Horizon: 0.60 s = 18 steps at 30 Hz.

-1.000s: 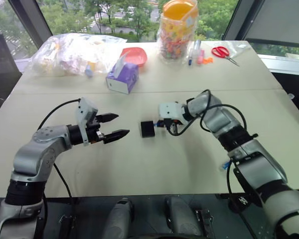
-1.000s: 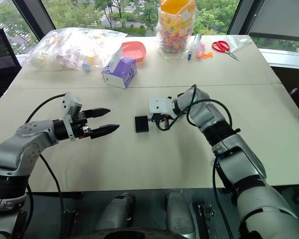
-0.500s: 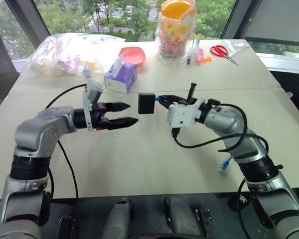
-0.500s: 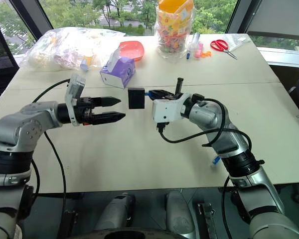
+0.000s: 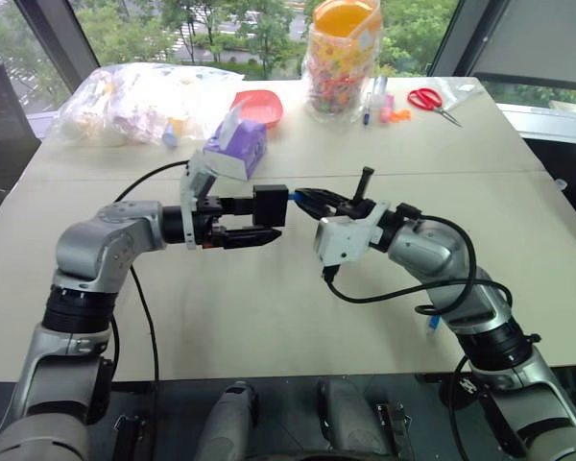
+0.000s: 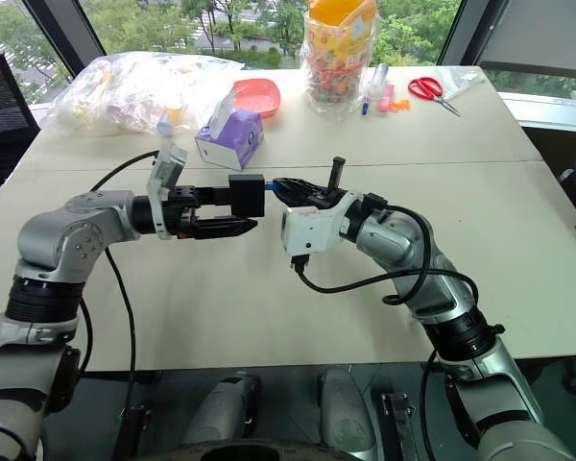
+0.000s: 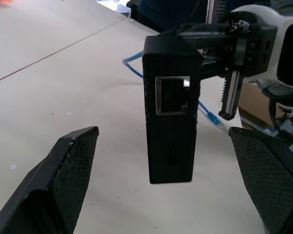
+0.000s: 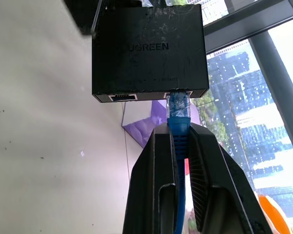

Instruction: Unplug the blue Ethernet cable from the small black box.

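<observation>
progress: not unplugged yet imo. The blue Ethernet cable [image 8: 177, 109] is plugged into the small black box [image 5: 270, 205], you can see the plug seated in the port from the right wrist view. Only half the grab looks done, the pull itself is what's left.

where the stuff is: box hangs in the air just left of frame center in the left eye view, above the worktop [image 5: 269, 317], hanging off the cable end. The rest of the cable trails down, with its other plug lying on the worktop at the lower right of that view.

right claw [image 8: 178, 141]: fingers squeezed together on the blue cable right behind the plug, so it's carrying the box by the cord.

left claw [image 5: 267, 219]: fingers spread apart, one each side of the box, not touching it as far as the left wrist view shows. My guess is it needs to pinch the box next so the other arm can tug against something.

materials/shapes: box is matte black plastic, a flat square block, a bit scuffed, with a metal-rimmed empty port on the edge facing the left claw. Cable is thin, bright blue and floppy, with a small blue plug boot. Claw fingers are black with a fine textured grip pad. Worktop is smooth pale beige.

background: purple tissue box [image 5: 236, 152] at upper center-left, well behind the action.
</observation>
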Tool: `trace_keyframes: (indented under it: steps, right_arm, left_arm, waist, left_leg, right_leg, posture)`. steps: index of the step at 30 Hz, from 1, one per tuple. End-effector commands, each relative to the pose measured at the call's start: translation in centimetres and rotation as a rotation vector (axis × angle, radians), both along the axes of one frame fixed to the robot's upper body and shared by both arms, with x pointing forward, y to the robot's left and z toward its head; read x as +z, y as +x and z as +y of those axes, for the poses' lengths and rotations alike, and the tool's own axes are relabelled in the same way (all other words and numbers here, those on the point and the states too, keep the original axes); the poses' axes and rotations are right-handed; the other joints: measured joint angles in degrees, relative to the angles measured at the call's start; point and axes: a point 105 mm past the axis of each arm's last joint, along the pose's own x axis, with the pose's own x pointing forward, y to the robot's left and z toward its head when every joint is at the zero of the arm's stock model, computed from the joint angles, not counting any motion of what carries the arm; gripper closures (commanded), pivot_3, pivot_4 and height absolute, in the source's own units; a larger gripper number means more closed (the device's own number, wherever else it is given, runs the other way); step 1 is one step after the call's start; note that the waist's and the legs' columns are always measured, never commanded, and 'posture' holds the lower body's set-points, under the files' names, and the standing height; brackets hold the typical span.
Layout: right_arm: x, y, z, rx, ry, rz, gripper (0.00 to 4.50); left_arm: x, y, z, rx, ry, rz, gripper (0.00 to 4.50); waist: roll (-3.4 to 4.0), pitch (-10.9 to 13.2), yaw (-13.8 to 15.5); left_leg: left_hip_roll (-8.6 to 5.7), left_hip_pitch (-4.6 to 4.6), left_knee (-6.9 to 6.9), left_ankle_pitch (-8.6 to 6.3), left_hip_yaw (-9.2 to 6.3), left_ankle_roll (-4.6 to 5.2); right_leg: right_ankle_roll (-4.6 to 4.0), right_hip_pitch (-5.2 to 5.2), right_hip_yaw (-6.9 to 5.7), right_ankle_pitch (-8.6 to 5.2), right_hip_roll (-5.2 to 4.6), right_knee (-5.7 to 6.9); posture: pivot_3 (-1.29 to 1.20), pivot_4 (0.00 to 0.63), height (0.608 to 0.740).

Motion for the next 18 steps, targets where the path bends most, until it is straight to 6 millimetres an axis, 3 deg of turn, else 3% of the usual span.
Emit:
trace_keyframes:
  steps: [1,7,8,13,17,18]
  right_arm:
    - [1.2,-0.8,0.6,0.031,0.019,-0.043,4.5]
    - [0.9,-0.8,0.3,0.023,0.003,-0.027,4.5]
    - [0.9,-0.8,0.3,0.023,0.001,-0.025,4.5]
    - [0.5,-0.8,0.2,0.034,0.0,0.035,4.5]
    - [-0.5,-1.9,0.2,0.122,0.079,0.462,2.86]
    - [0.2,-2.3,0.2,0.151,0.113,0.576,2.3]
  left_arm:
    - [1.1,0.2,-0.4,-0.001,-0.009,-0.056,1.2]
    - [1.5,0.4,-0.1,0.014,-0.032,-0.057,3.79]
    - [1.5,0.4,-0.1,0.013,-0.032,-0.057,3.98]
    - [1.2,0.5,0.0,0.015,-0.011,-0.055,3.97]
    - [0.5,-0.2,0.2,-0.035,0.025,-0.029,3.97]
    - [0.3,-0.4,0.4,-0.051,0.039,-0.03,3.97]
  waist:
    - [0.0,0.0,0.0]
    - [0.0,0.0,-0.03]
    - [0.0,0.0,-0.05]
    - [0.0,0.0,-0.02]
    - [0.0,0.0,-0.08]
    - [0.0,0.0,-0.08]
  left_leg:
    - [0.0,0.0,0.0,0.0,0.0,0.0]
    - [0.0,0.0,0.0,0.0,0.0,0.0]
    - [0.0,0.0,0.0,0.0,0.0,0.0]
    - [0.0,0.0,0.0,0.0,0.0,0.0]
    - [0.01,0.0,0.0,0.0,-0.03,0.0]
    - [0.0,0.0,0.0,0.0,-0.04,0.0]
  right_leg:
    - [0.0,0.0,0.0,0.0,0.0,0.0]
    - [0.0,0.0,0.0,0.0,0.0,0.0]
    - [0.0,0.0,0.0,0.0,0.0,0.0]
    - [0.0,0.0,0.0,0.0,0.0,0.0]
    - [0.0,0.02,0.0,0.0,0.0,0.0]
    - [0.0,0.02,0.0,0.0,0.0,0.01]
  posture:
    - [0.0,0.15,0.74]
    - [0.0,0.15,0.74]
    - [0.0,0.15,0.74]
    - [0.0,0.15,0.74]
    - [0.0,0.15,0.74]
    - [0.0,0.15,0.74]
